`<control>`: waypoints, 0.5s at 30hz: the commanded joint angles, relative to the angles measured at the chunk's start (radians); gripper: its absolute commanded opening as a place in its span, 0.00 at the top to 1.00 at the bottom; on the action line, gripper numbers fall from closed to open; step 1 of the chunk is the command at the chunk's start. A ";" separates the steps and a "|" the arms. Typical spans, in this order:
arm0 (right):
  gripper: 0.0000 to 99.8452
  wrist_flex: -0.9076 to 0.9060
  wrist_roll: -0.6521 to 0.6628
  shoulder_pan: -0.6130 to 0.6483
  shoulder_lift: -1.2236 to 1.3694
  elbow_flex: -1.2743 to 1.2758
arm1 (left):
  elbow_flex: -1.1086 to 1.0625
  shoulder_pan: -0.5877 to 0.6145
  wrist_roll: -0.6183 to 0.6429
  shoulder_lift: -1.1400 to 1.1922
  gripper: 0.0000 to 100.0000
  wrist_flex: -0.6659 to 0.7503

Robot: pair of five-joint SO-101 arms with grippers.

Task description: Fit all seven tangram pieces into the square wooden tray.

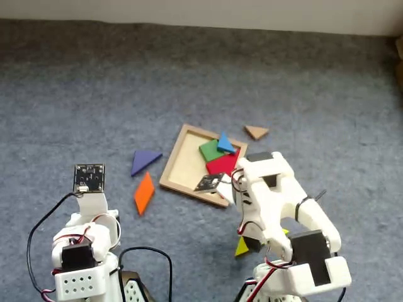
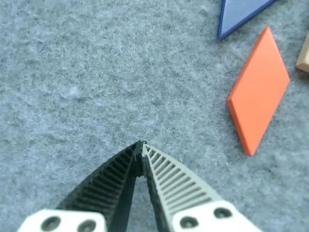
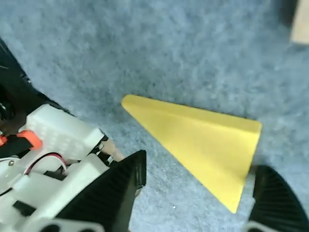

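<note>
- Seven flat coloured pieces are showing. Three are lying in the square wooden tray (image 1: pixel 182 165) and four are lying outside it.
- In the tray, the green flat piece (image 1: pixel 211 150), the small blue triangle (image 1: pixel 225 143) and the red flat piece (image 1: pixel 221 165) are sitting close together at its right side.
- Outside, the light brown wooden triangle (image 1: pixel 256 131) is lying just past the tray's far right corner.
- The purple-blue triangle (image 1: pixel 145 160) and the orange slanted four-sided piece (image 1: pixel 144 192) are lying to the left of the tray.
- The yellow triangle (image 3: pixel 198 135) is lying on the near side of the tray.
- Two arms are standing at the near edge. The left hand (image 2: pixel 141 147) is clenched with nothing in it, pointing at bare carpet near the orange piece.
- The right hand (image 3: pixel 201 169) is spread wide, with one finger on each side of the yellow triangle.
- The worktop (image 1: pixel 75 94) is wearing a fuzzy grey-blue carpet, and a pale strip is running along its far edge.
- In the high view, the white right arm (image 1: pixel 283 214) is covering part of the tray's right edge and part of the yellow triangle.
</note>
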State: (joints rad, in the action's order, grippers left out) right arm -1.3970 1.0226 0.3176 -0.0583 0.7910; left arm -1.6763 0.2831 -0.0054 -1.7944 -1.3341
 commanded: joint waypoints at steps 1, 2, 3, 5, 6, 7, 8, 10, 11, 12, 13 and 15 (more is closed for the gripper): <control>0.64 0.162 -0.054 -0.021 0.015 -0.013 | -0.019 0.008 -0.003 -0.027 0.99 0.002; 0.64 0.188 -0.086 -0.031 0.015 -0.013 | -0.019 0.008 -0.003 -0.027 0.99 0.002; 0.64 0.209 -0.115 -0.044 0.015 -0.013 | -0.019 0.010 -0.003 -0.027 0.99 0.002; 0.64 0.234 -0.164 -0.068 0.015 -0.013 | -0.019 0.010 -0.003 -0.027 0.99 0.002; 0.64 0.240 -0.189 -0.076 0.015 -0.016 | -0.019 0.010 -0.003 -0.027 0.99 0.002; 0.64 0.251 -0.210 -0.082 0.015 -0.016 | -0.019 0.010 -0.003 -0.027 0.99 0.002; 0.64 0.260 -0.232 -0.087 0.015 -0.016 | -0.019 0.010 -0.003 -0.027 0.99 0.002; 0.64 0.263 -0.261 -0.096 0.013 -0.016 | -0.019 0.010 -0.003 -0.027 0.99 0.002; 0.64 0.262 -0.272 -0.105 0.013 -0.016 | -0.019 0.010 -0.003 -0.027 0.99 0.002; 0.64 0.262 -0.284 -0.111 0.008 -0.016 | -0.019 0.010 -0.003 -0.027 0.99 0.002; 0.64 0.262 -0.296 -0.117 -0.005 -0.016 | -0.019 0.010 -0.003 -0.027 0.99 0.002; 0.64 0.262 -0.319 -0.133 -0.058 -0.016 | -0.019 0.010 -0.003 -0.027 0.99 0.002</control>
State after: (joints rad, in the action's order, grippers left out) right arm -1.2451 0.7480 0.2348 -0.0675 0.7940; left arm -1.6763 0.2831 -0.0054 -1.7944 -1.3341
